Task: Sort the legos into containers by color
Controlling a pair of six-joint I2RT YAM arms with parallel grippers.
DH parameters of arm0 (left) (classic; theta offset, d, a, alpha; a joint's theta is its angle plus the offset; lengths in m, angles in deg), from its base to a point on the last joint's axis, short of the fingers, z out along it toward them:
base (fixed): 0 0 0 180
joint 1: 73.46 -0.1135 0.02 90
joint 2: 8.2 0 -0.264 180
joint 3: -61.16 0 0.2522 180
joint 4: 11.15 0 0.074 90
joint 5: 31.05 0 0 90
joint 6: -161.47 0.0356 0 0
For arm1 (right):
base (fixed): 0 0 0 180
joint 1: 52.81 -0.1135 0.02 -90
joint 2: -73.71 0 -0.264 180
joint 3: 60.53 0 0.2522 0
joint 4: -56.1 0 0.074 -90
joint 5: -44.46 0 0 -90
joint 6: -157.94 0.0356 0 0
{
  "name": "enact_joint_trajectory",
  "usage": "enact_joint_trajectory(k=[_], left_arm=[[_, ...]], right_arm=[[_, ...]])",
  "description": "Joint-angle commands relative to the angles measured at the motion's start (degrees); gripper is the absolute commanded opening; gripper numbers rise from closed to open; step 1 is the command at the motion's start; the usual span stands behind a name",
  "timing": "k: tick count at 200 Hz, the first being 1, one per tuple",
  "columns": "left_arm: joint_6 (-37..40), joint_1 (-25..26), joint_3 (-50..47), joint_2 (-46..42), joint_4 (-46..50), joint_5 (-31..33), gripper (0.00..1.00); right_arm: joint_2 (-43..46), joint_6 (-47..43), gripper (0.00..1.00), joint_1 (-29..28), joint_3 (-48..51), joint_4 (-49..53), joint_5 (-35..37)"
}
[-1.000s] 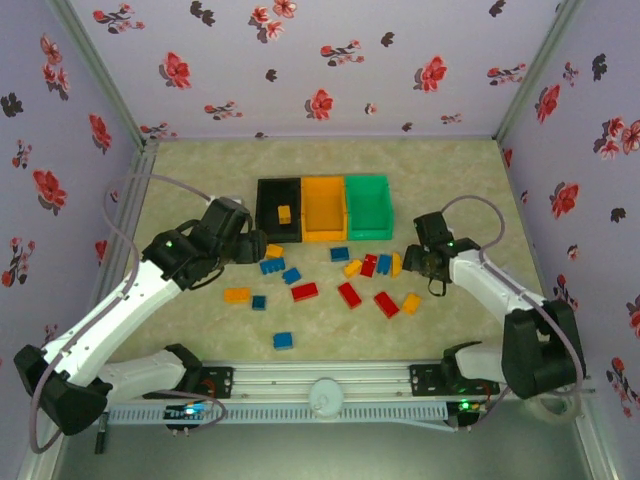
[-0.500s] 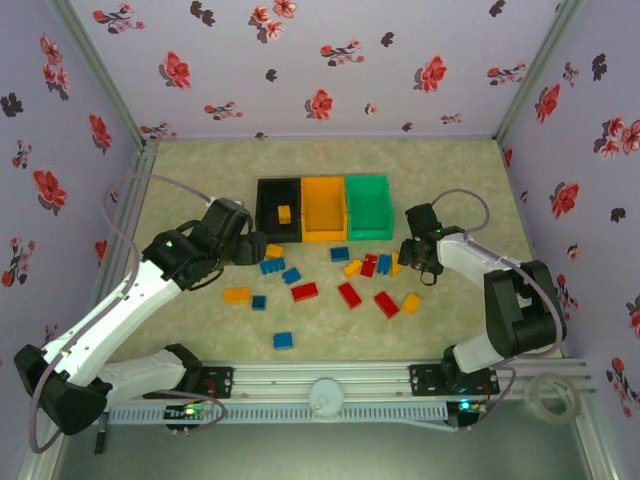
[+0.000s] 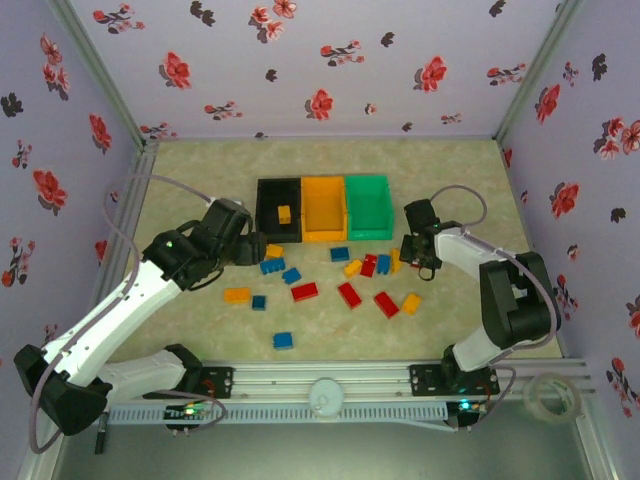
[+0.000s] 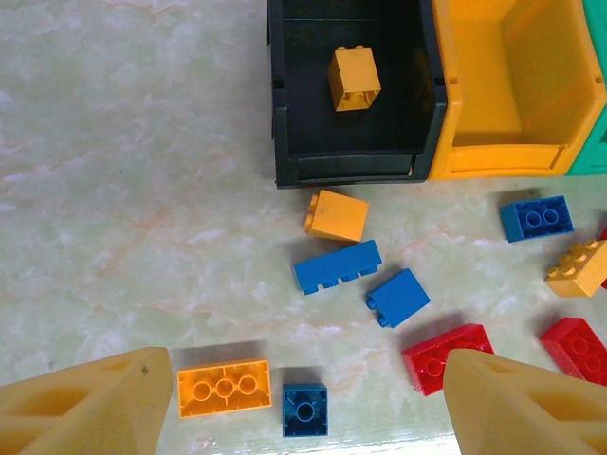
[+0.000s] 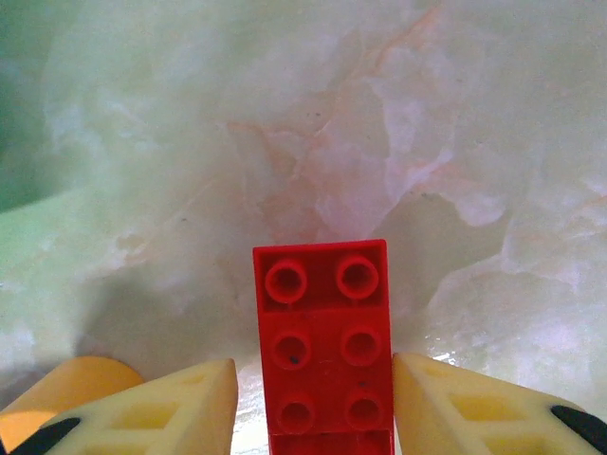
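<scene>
Three joined bins stand at mid-table: black (image 3: 279,208), orange (image 3: 323,207), green (image 3: 368,205). One orange-yellow brick (image 4: 353,80) lies in the black bin (image 4: 351,166). Red, blue and orange-yellow legos (image 3: 349,294) are scattered on the table in front of the bins. My left gripper (image 3: 250,248) hovers open over the left part of the scatter, with an orange brick (image 4: 224,390) and a small blue brick (image 4: 304,409) between its fingertips (image 4: 95,398). My right gripper (image 3: 416,248) is right of the green bin, closing around a red brick (image 5: 324,351) on the table.
Flowered walls enclose the table on three sides. A metal rail (image 3: 320,385) with both arm bases runs along the near edge. A roll of tape (image 3: 552,394) lies at the near right corner. The green bin's blur (image 5: 14,95) sits at the right wrist view's left edge.
My right gripper has moved left and farther away, from the scatter's right edge toward the green bin. The left arm has stayed still.
</scene>
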Motion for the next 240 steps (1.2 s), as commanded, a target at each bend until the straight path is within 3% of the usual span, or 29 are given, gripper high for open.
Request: enact_joint_trajectory(k=[1, 51, 112, 159, 196, 240], left_arm=[[0.5, 0.4, -0.7, -0.6, 1.0, 1.0, 0.76], [0.5, 0.4, -1.1, -1.6, 0.9, 1.0, 0.76], [0.2, 0.4, -1.4, -2.6, 0.9, 1.0, 0.76], [-0.1, 0.5, -1.8, -2.3, 0.5, 0.6, 0.76], [-0.4, 0.4, -2.7, -2.5, -0.2, 0.3, 0.76], [-1.0, 0.6, -5.4, -1.9, -2.3, -1.2, 0.76]], right_arm=[[-1.8, -0.6, 0.46, 0.6, -0.8, 1.3, 0.3], [-2.1, -0.7, 0.36, 0.8, -1.3, 2.1, -0.3], [8.4, -2.5, 0.29, 0.5, -4.0, 7.9, 0.9], [12.6, -3.6, 0.29, -5.6, -12.0, 11.7, 2.4], [7.9, -3.0, 0.28, -13.1, -20.9, 10.2, 2.3], [-4.5, -2.6, 0.26, -19.2, -30.9, 4.4, 1.2]])
